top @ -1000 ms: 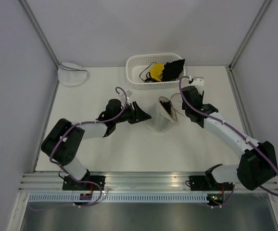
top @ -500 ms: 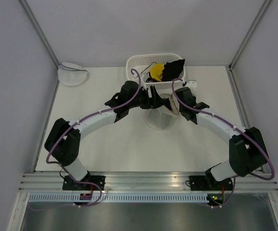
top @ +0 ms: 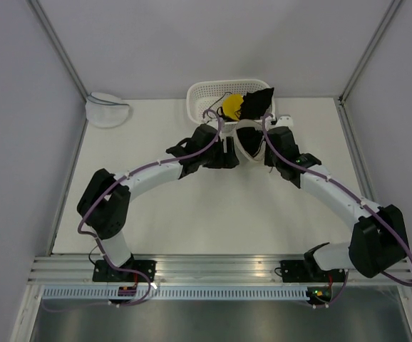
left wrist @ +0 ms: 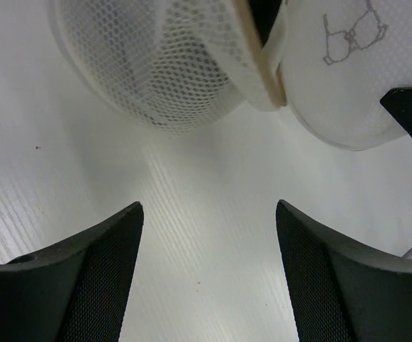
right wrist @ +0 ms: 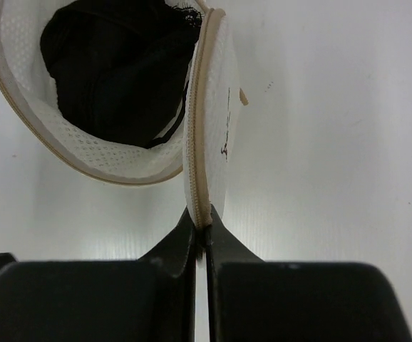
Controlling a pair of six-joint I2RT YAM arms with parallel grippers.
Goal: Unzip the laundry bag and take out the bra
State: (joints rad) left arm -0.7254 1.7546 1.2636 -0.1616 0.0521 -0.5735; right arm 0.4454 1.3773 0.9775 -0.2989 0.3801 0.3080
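Observation:
The laundry bag (top: 249, 147) lies unzipped just in front of the basket, its tan-rimmed lid (right wrist: 218, 121) swung up on edge. The black bra (right wrist: 113, 75) fills the open mesh half. My right gripper (right wrist: 206, 226) is shut on the lid's tan zipper rim, from the bag's right. My left gripper (left wrist: 209, 214) stands open close to the bag's left side, its two fingers (left wrist: 113, 249) wide apart over bare table, touching nothing. The mesh dome (left wrist: 160, 68) and the printed lid (left wrist: 334, 78) sit just ahead of it.
A white basket (top: 197, 96) right behind the bag holds a yellow round item (top: 232, 107) and a black cloth (top: 258, 102). A second white pouch (top: 106, 108) lies at the far left corner. Both arms crowd the middle back of the table.
The left arm shifted a little beside the bag and its gripper opened wide. The right gripper shut on the lid's rim. The bag shifted back toward the basket.

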